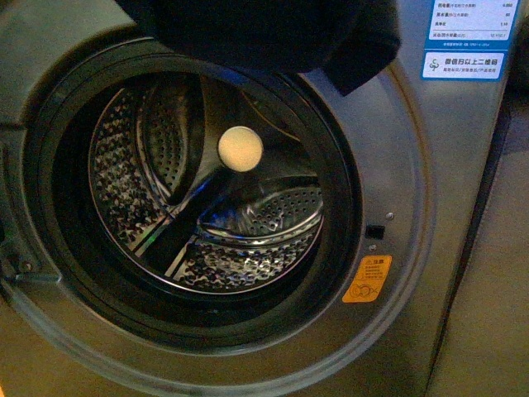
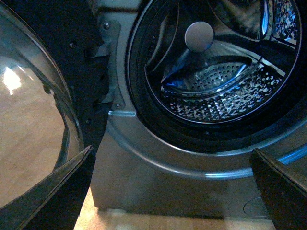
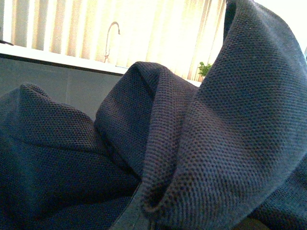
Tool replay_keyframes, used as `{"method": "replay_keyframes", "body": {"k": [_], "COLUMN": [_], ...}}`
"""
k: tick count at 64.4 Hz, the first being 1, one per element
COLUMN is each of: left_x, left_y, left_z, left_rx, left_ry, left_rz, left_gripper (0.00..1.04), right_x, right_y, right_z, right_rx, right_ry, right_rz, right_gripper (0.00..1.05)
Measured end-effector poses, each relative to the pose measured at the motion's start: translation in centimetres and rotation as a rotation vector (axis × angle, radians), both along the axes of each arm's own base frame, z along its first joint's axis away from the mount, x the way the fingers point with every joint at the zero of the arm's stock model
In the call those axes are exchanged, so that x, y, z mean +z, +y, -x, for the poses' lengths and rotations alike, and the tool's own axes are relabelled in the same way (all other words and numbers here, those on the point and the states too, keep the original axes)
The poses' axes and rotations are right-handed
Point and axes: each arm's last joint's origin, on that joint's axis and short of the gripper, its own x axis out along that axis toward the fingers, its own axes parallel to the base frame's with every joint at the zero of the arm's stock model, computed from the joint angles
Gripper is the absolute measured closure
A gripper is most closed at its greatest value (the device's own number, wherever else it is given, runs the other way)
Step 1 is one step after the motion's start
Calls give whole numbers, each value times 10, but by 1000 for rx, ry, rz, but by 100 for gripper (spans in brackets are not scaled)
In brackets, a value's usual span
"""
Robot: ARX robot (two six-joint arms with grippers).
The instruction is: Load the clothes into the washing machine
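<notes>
While the left pincer (image 2: 171, 152) hangs low in front of the washer (image 1: 438, 190) with its two dark fingers (image 2: 53, 196) spread wide and nothing between them, the right pincer is another matter. Its wrist view is filled with folds of the clothes (image 3: 201, 143), its fingers are buried or out of frame, and I cannot tell how far it is closed or what it grips. From the front, the clothes hang as a dark bunch across the top edge of the round opening, overlapping the rim (image 1: 340, 190) but not inside the drum (image 1: 248, 240). The door (image 2: 33, 120) stands swung open to one side. So the way in is free and the drum looks bare, yet the main step is not done: the bunch has to come down, pass through the opening and be let go. The top of the bunch is cut off by the frame, so whatever holds it is unseen. The drum's near floor and sides lie in shadow, where a small item could be missed
</notes>
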Motion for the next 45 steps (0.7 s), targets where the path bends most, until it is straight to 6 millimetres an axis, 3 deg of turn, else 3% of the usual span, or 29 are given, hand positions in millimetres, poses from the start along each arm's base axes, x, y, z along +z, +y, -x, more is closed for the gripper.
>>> {"method": "replay_keyframes", "body": {"k": [9, 16, 20, 30, 39, 45], "left_x": [1, 15, 27, 104, 150, 180], "left_y": [0, 5, 9, 18, 19, 18], "left_z": [0, -3, -7, -33, -55, -80], "left_rx": [-22, -238, -279, -353, -454, -611], "left_ry": [-6, -90, -104, -219, -298, -370], "left_rz": [22, 202, 242, 238, 253, 305], "left_gripper": [7, 7, 7, 7, 7, 7], "right_x": [0, 0, 0, 0, 0, 0], "right_y": [0, 0, 0, 0, 0, 0], "right_z": [0, 0, 0, 0, 0, 0], "right_rx": [-7, -5, -2, -3, -3, -3], "right_ry": [2, 2, 1, 1, 1, 1], "right_rz": [-2, -1, 0, -1, 0, -1], "right_gripper": [91, 91, 91, 91, 91, 91]}}
